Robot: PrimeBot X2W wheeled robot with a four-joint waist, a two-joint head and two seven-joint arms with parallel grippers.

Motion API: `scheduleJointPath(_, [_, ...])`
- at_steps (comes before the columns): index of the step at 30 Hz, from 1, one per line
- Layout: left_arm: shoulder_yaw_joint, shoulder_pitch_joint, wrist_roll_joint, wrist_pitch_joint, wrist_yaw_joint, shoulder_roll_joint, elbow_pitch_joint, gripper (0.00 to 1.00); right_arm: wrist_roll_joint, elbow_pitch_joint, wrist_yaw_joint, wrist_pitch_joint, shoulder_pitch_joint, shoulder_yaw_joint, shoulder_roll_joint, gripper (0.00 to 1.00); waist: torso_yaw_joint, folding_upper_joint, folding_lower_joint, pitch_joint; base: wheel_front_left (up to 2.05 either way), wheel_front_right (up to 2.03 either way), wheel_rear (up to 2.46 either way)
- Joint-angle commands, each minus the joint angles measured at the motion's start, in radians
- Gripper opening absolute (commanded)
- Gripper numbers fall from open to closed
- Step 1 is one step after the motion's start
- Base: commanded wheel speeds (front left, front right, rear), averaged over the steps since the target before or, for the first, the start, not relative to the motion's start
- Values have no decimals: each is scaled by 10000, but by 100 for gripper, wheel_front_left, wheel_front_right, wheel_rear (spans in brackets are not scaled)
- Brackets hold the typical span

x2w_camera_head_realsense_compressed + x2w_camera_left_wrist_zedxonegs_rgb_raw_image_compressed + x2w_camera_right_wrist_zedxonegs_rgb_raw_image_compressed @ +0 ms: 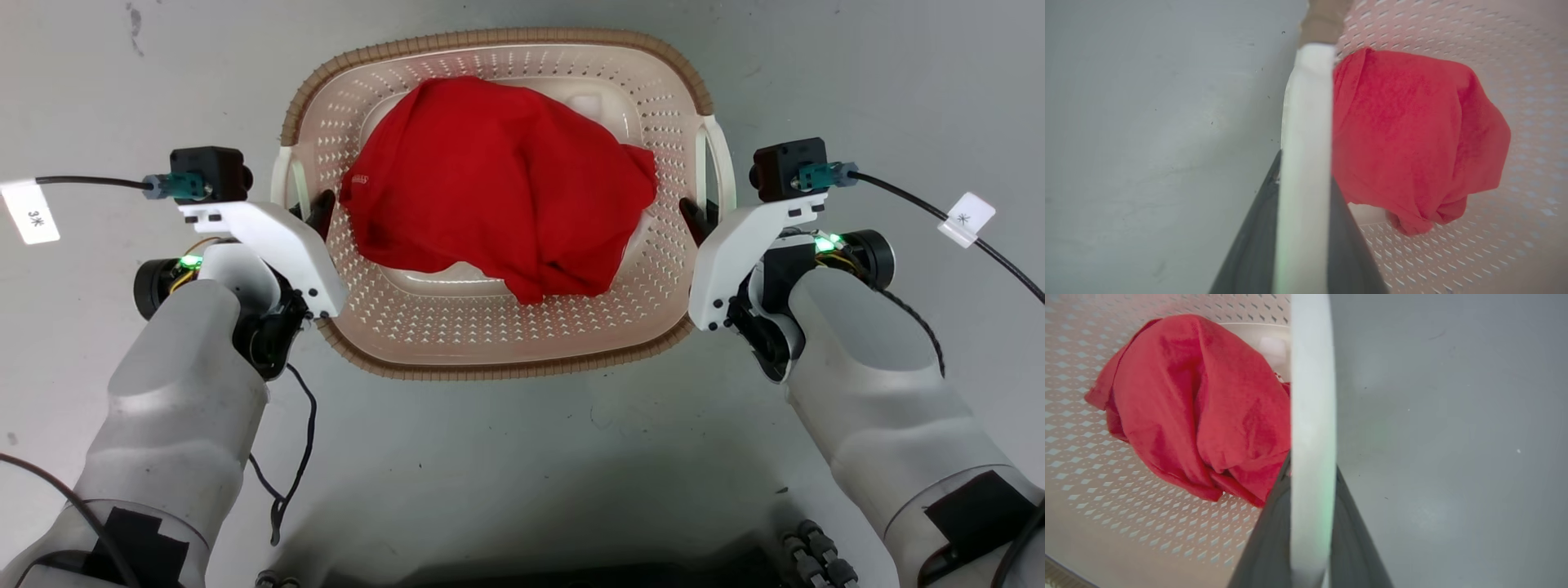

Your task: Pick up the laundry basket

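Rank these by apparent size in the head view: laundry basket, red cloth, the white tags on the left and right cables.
1. laundry basket
2. red cloth, lying inside it
3. left cable tag and right cable tag: both small and nearly alike, so I won't rank one over the other.
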Motion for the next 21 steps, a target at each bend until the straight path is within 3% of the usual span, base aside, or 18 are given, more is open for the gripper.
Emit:
scheduleJointPath(1, [-126,-143,-132,26,24,114,-3,0,128,83,11,56,-186,145,-46,0,17,0,-1,-29,0,0,0])
scheduleJointPath(10, [-1018,-34,-806,347,18,-151,189,0,838,355,17,637,123,869,6,0,99,0,-1,-827,0,0,0])
scheduleJointPath(21, [-1694,384,-1986,1369,-12,-581,533,0,1729,609,49,2214,637,1448,72,0,150,0,-1,-3058,0,0,0])
